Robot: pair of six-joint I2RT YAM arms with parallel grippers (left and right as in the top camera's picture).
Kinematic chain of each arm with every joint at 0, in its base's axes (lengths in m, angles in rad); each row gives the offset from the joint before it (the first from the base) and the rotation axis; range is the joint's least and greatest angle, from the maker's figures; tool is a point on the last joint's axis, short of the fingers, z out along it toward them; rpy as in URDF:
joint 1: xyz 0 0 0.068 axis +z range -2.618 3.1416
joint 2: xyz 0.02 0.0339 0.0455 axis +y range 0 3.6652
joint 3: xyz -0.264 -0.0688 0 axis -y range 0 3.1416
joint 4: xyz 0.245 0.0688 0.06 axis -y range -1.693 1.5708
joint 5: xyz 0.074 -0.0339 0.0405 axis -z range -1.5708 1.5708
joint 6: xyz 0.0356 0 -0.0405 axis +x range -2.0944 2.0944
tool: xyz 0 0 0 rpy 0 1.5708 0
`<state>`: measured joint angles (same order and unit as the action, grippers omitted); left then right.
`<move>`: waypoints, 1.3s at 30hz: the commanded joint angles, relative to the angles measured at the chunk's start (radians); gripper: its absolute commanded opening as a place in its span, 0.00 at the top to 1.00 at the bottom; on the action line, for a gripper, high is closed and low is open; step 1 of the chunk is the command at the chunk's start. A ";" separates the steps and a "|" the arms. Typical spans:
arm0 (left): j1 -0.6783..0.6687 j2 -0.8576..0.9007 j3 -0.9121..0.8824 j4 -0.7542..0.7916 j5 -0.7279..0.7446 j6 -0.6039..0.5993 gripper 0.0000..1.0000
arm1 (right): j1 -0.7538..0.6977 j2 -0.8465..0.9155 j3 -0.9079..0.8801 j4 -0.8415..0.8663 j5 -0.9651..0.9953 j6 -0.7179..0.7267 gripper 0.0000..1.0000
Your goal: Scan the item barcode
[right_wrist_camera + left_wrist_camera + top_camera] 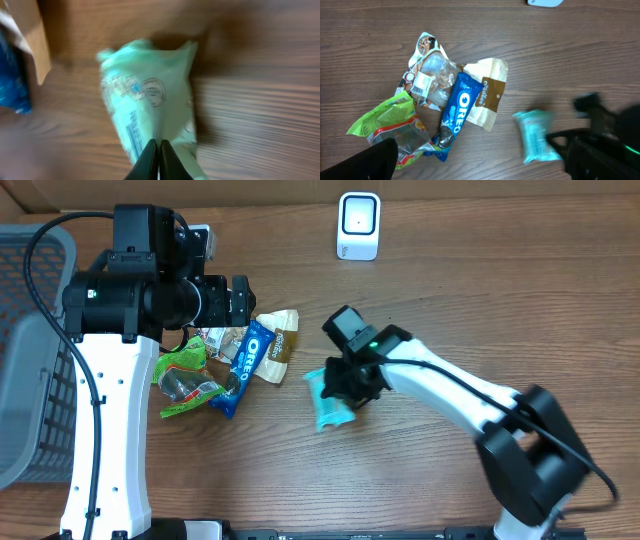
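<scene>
Early yet: the right gripper (348,387) pinches the teal packet (322,408) mid-frame, the left gripper (241,299) gapes idle, and the scanner (358,225) at top centre awaits.

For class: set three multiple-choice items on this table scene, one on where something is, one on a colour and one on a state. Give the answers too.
1. Where is the white scanner? A) at the far side, apart from the snack pile B) on top of that pile C) at the near edge
2. What colour is the lone packet? A) red B) black C) teal
3. How is the left claw? A) shut, empty B) open C) gripping a snack

Answers: A, it stands alone beyond the snacks; C, its wrapper is teal; B, its fingers stand wide apart.
</scene>
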<state>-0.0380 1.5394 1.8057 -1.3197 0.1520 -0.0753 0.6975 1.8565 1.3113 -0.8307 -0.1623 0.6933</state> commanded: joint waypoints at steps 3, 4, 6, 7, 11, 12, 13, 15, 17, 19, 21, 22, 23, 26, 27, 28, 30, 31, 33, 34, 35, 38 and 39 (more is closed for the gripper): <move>0.000 0.004 -0.004 0.000 -0.005 -0.011 0.00 | 0.006 -0.151 0.035 -0.106 0.501 -0.074 0.96; 0.000 0.004 -0.004 0.000 -0.005 -0.011 0.00 | 0.009 -0.155 0.039 -0.126 0.553 -0.074 0.96; 0.000 0.004 -0.004 0.000 -0.005 -0.011 0.00 | 0.017 -0.151 0.040 -0.142 0.621 -0.084 0.96; 0.000 0.004 -0.004 0.000 -0.005 -0.011 0.00 | 0.023 -0.140 0.039 -0.142 0.650 -0.101 0.96; 0.000 0.004 -0.004 0.000 -0.005 -0.011 0.00 | 0.055 -0.055 0.039 -0.129 0.731 -0.145 0.96; 0.000 0.004 -0.004 0.000 -0.005 -0.011 0.00 | 0.055 -0.044 0.040 -0.129 0.730 -0.144 0.96; 0.000 0.004 -0.004 0.000 -0.005 -0.011 0.00 | 0.053 -0.036 0.047 -0.146 0.690 -0.080 0.96; 0.000 0.004 -0.004 0.000 -0.005 -0.011 0.00 | 0.018 -0.042 0.063 -0.169 0.597 0.010 0.86; 0.000 0.004 -0.004 0.000 -0.005 -0.011 0.00 | -0.049 -0.053 0.084 -0.178 0.441 0.013 0.73; 0.000 0.004 -0.004 0.000 -0.005 -0.011 0.00 | -0.125 -0.069 0.091 -0.182 0.310 -0.021 0.63; 0.000 0.004 -0.004 0.000 -0.005 -0.011 0.00 | -0.245 -0.087 0.091 -0.197 0.147 -0.104 0.49; 0.000 0.004 -0.004 0.000 -0.005 -0.011 0.00 | -0.295 -0.087 0.091 -0.202 0.084 -0.153 0.41; 0.000 0.004 -0.004 0.000 -0.005 -0.011 0.01 | -0.342 -0.087 0.090 -0.206 0.025 -0.208 0.35; 0.000 0.004 -0.004 0.000 -0.005 -0.011 0.00 | -0.467 -0.061 0.076 -0.193 -0.111 -0.377 0.25; 0.000 0.004 -0.004 0.000 -0.005 -0.011 0.00 | -0.497 -0.049 0.067 -0.188 -0.134 -0.418 0.23; 0.000 0.004 -0.004 0.000 -0.005 -0.011 0.00 | -0.517 -0.037 0.059 -0.185 -0.147 -0.449 0.21; 0.000 0.004 -0.004 0.000 -0.005 -0.011 0.00 | -0.552 -0.005 0.038 -0.167 -0.158 -0.515 0.22; 0.000 0.004 -0.004 0.000 -0.005 -0.011 0.00 | -0.565 0.012 0.031 -0.156 -0.159 -0.542 0.22; 0.000 0.004 -0.004 0.000 -0.005 -0.011 0.00 | -0.585 0.046 0.028 -0.142 -0.177 -0.593 0.22; 0.000 0.004 -0.004 0.000 -0.005 -0.011 0.00 | -0.592 0.061 0.028 -0.134 -0.201 -0.623 0.22; 0.000 0.004 -0.004 0.000 -0.005 -0.011 0.00 | -0.597 0.081 0.028 -0.122 -0.234 -0.657 0.22; 0.000 0.004 -0.004 0.000 -0.005 -0.011 0.00 | -0.596 0.125 0.028 -0.090 -0.279 -0.704 0.21; 0.000 0.004 -0.004 0.000 -0.005 -0.011 0.00 | -0.593 0.138 0.028 -0.081 -0.287 -0.711 0.22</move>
<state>-0.0380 1.5394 1.8057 -1.3197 0.1520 -0.0753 0.1055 1.9739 1.3449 -0.9257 -0.3691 0.0776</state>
